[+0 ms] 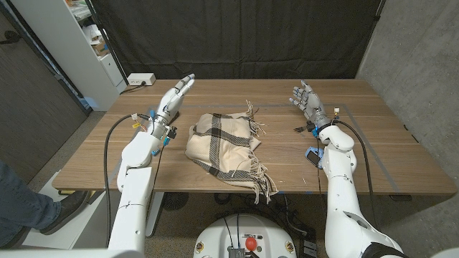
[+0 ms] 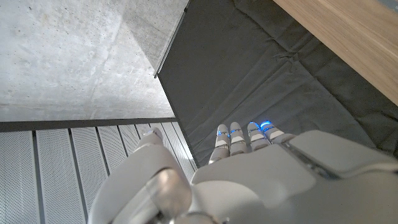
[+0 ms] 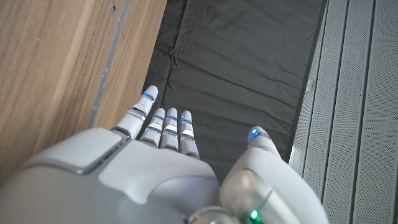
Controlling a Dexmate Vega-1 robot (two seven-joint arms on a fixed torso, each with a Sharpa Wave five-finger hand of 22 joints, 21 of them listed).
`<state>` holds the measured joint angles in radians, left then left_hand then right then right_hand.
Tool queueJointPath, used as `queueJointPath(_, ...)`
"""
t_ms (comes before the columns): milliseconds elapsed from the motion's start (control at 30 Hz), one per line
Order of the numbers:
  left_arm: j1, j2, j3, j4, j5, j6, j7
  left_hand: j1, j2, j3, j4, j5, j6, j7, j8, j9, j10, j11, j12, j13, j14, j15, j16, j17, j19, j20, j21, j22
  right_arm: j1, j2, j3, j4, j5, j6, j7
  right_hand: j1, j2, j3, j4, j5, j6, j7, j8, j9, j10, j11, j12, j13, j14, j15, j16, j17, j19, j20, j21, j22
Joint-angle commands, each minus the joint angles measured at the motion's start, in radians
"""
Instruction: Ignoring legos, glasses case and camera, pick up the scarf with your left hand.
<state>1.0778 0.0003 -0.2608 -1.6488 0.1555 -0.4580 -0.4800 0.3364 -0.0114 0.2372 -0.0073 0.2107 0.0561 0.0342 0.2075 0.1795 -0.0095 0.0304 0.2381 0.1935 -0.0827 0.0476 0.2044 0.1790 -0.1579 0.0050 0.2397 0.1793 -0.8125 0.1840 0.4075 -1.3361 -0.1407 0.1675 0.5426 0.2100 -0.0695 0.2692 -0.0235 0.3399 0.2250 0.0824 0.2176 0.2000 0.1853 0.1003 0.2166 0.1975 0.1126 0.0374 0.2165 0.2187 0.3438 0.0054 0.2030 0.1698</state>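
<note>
A lab or test room: bare concrete walls (image 1: 423,43), a black curtain (image 1: 237,36) hung behind the wooden tabletop (image 1: 373,136), and a white shelving unit (image 1: 86,43) left of the curtain.

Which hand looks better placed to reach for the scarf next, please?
The left hand. It is raised, open, just beside the scarf on its left. The right hand, also open, is farther off across bare table.
</note>
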Motion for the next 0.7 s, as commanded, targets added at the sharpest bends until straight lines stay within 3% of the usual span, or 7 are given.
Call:
queueJointPath(33, -0.001, 0.013, 0.001, 0.032, -0.015, -0.08, -0.01, 0.013, -0.001, 0.003, -0.01, 0.004, 0.005, -0.001, 0.0, 0.001, 0.011, 0.004, 0.007, 0.001, 0.007, -0.004, 0.004, 0.003, 0.006, -0.001, -0.003, 0.003, 0.013, -0.002, -0.001, 0.017, -0.008, -0.001, -0.003, 0.006, 0.001, -0.001, -0.007, 0.006, 0.006, 0.006, -0.001, -0.001, 0.004, 0.005, -0.005, 0.001, -0.003, 0.005, -0.001, 0.003, -0.004, 0.0, -0.007, 0.004)
queueJointPath(233, 0.0, 0.01, -0.005, 0.054, -0.025, -0.126, -0.008, 0.019, -0.006, 0.002, -0.017, 0.005, -0.011, -0.002, -0.008, 0.002, 0.031, -0.005, 0.012, 0.002, 0.016, -0.004, 0.003, 0.002, 0.016, 0.001, -0.003, 0.003, 0.016, -0.002, -0.002, 0.023, -0.013, -0.004, -0.004, 0.006, 0.001, -0.001, -0.007, 0.006, 0.007, 0.006, -0.001, -0.001, 0.005, 0.004, -0.005, 0.001, -0.003, 0.005, -0.001, 0.003, -0.004, 0.0, -0.007, 0.004)
queueJointPath(700, 0.026, 0.012, -0.014, 0.029, 0.054, -0.172, 0.033, 0.049, -0.007, 0.01, -0.04, 0.009, -0.006, -0.008, -0.007, 0.002, 0.052, -0.016, 0.016, 0.003, 0.034, -0.009, 0.003, 0.002, 0.027, 0.007, -0.005, 0.003, 0.025, -0.002, -0.003, 0.034, -0.018, 0.006, -0.004, 0.009, 0.0, -0.002, -0.011, 0.007, 0.008, 0.006, -0.003, -0.003, 0.006, 0.006, -0.006, 0.001, -0.001, 0.006, -0.001, 0.002, -0.004, 0.001, -0.007, 0.004)
